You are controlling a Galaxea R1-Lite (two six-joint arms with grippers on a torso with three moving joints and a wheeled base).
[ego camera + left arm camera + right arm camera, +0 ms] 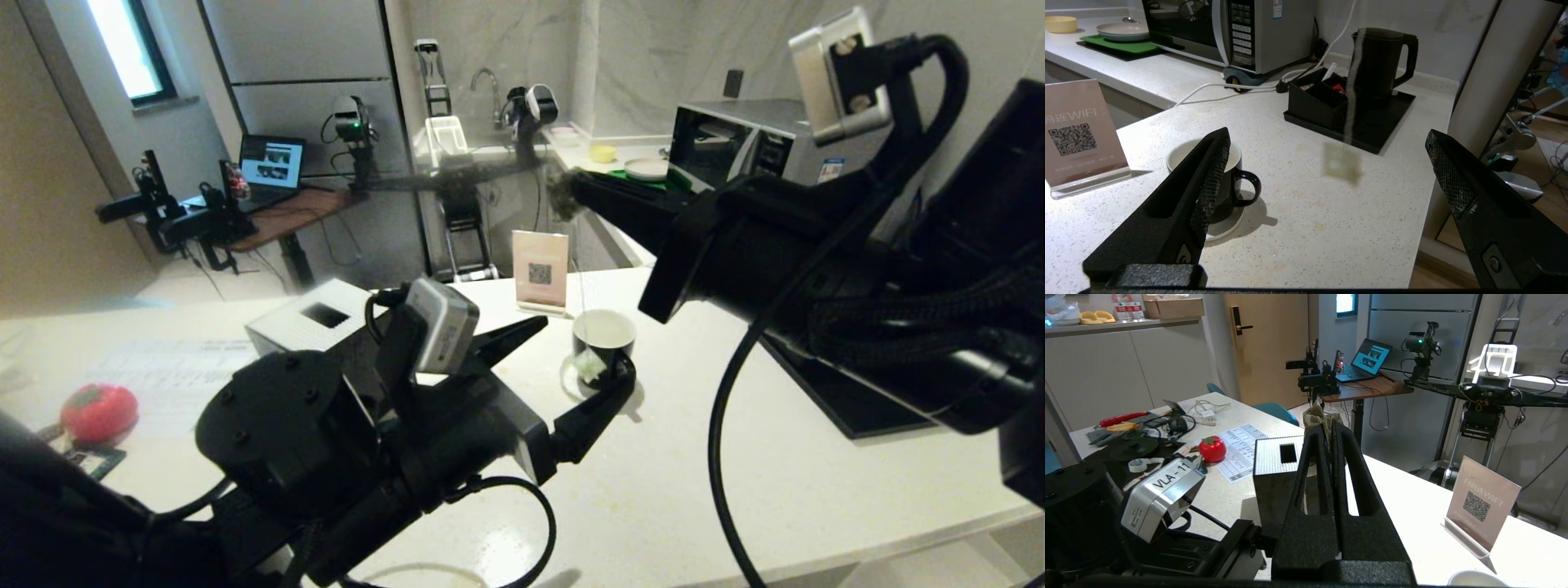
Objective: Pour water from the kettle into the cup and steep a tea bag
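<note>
In the head view, the left gripper (571, 367) is spreading its textured black fingers wide around the glossy black cup (604, 336) on the speckled white counter (735, 490), a pale-green tag (589, 365) dangling at the cup's side. In the left wrist view, the tapered matte kettle (1378, 61) is standing on a flat black tray (1380, 122). In the right wrist view, the right gripper (1327, 428) is pinching the crumpled tea bag (1316, 416) between closed fingers, raised above the counter

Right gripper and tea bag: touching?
Touching. The right wrist view shows the right gripper shut, with the tea bag pinched between its tips and sticking out past them.
</note>
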